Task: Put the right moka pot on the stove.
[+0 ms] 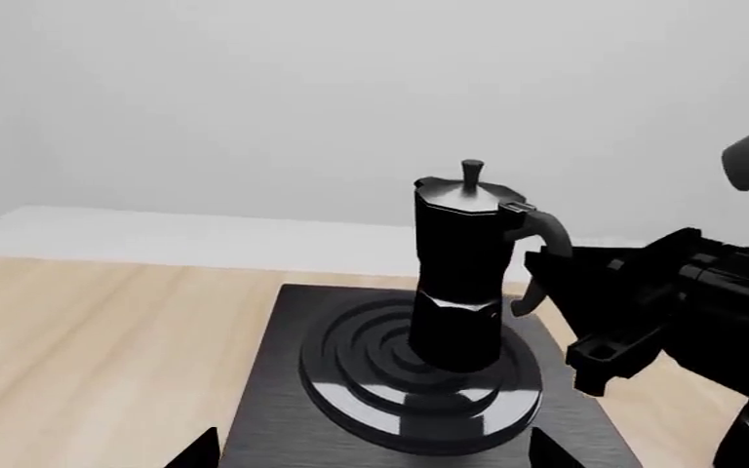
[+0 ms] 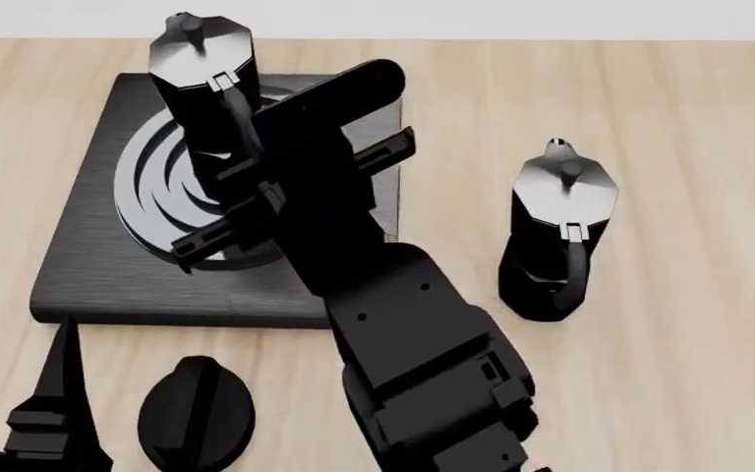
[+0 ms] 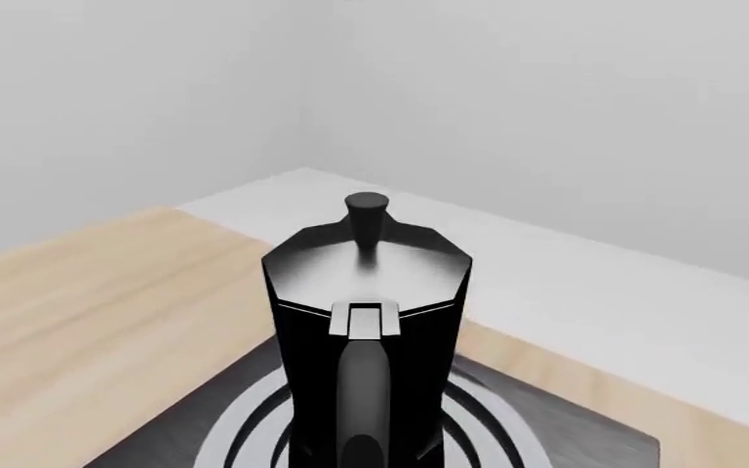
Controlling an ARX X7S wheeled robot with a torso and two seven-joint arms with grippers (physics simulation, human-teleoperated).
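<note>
1. A light wooden tabletop point(image 2: 692, 147) with straight pale grain fills the head view.
2. Plain grey-white walls point(image 1: 284, 88) rise behind it, meeting at a corner point(image 3: 309, 88).
3. Lighting is soft and even.

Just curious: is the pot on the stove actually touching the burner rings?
Touching. In the left wrist view the moka pot stands upright with its base on the stove's rings.

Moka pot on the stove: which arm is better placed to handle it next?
Right. The right gripper is at the handle of the moka pot, which stands on the stove. The left gripper hangs beside the dial knob, apart from that pot.
</note>
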